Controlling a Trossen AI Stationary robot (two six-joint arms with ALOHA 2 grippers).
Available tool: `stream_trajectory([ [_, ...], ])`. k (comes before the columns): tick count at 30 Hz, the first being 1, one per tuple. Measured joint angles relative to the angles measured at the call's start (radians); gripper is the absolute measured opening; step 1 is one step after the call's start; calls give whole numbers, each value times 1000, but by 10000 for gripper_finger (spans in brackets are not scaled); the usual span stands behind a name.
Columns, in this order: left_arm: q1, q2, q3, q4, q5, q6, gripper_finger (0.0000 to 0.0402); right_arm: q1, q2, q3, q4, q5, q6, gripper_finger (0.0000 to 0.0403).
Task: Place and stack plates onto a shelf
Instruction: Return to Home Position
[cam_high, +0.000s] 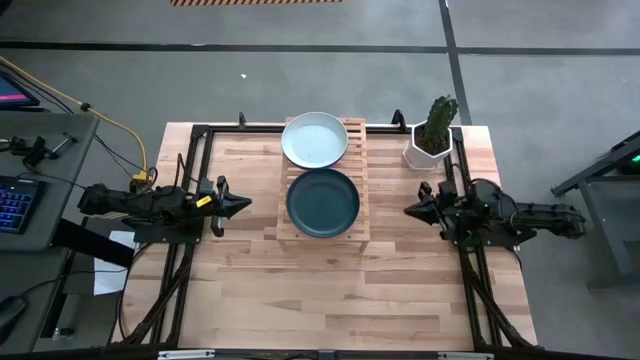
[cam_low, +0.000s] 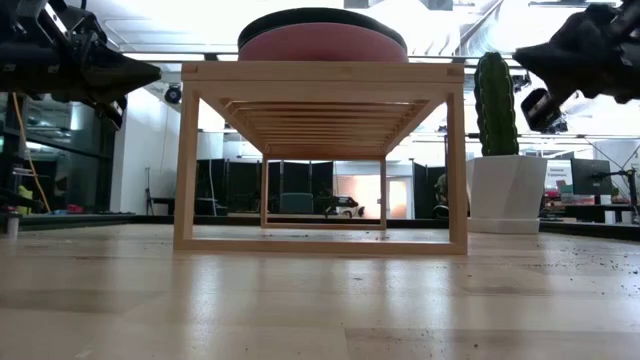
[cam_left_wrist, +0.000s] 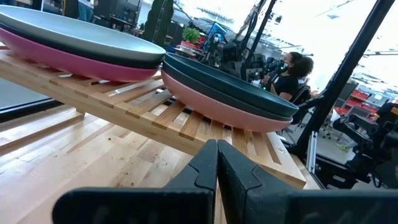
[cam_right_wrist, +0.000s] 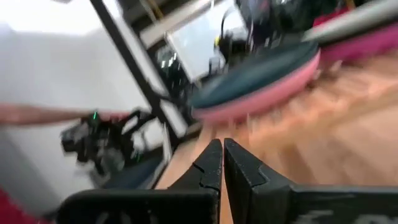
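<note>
The left arm lies low and stretched level along the left side of the light wooden plank tabletop (cam_high: 330, 290), forearm pointing toward the middle. The left pincer (cam_high: 238, 205) hangs above the wood just short of the rack, aimed at it, its two dark fingers (cam_left_wrist: 202, 165) pressed together with nothing between them.

In the middle, toward the far edge, stands the shelf (cam_high: 362, 160), a low rectangular rack of light wooden slats on short legs. It carries two stacks of round, shallow, rimmed plates, one behind the other, their rims just beside each other. The far stack is topped by the pale mint-white plate (cam_high: 315, 139), which lies on a dark plate (cam_left_wrist: 140, 62) over the far pink plate (cam_left_wrist: 56, 57). The near stack is topped by the dark teal-black plate (cam_high: 323, 202), with a second dark teal-black plate (cam_left_wrist: 249, 102) under it and the near pink plate (cam_left_wrist: 217, 109) on the slats. Both stacks sit level.

A green cactus in a white faceted pot (cam_high: 432, 135) stands at the tabletop's far right corner, beside the shelf.

The right arm mirrors the left along the right side, level and pointing inward. The right pincer (cam_high: 410, 211) hangs clear of the shelf, its fingers (cam_right_wrist: 208, 165) closed on each other and empty.
</note>
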Motion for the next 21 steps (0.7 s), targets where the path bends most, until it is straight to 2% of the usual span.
stream_trajectory([
  [4,0,0,0,0,0,0,0,0,0,0,-92,-63,-18,0],
  [9,0,0,0,0,0,0,0,0,2,0,-125,-74,-111,0],
  [14,0,0,0,0,0,0,0,0,3,0,-131,-26,-127,0],
  [21,-1,0,0,0,0,0,0,0,3,0,-135,10,-39,0],
])
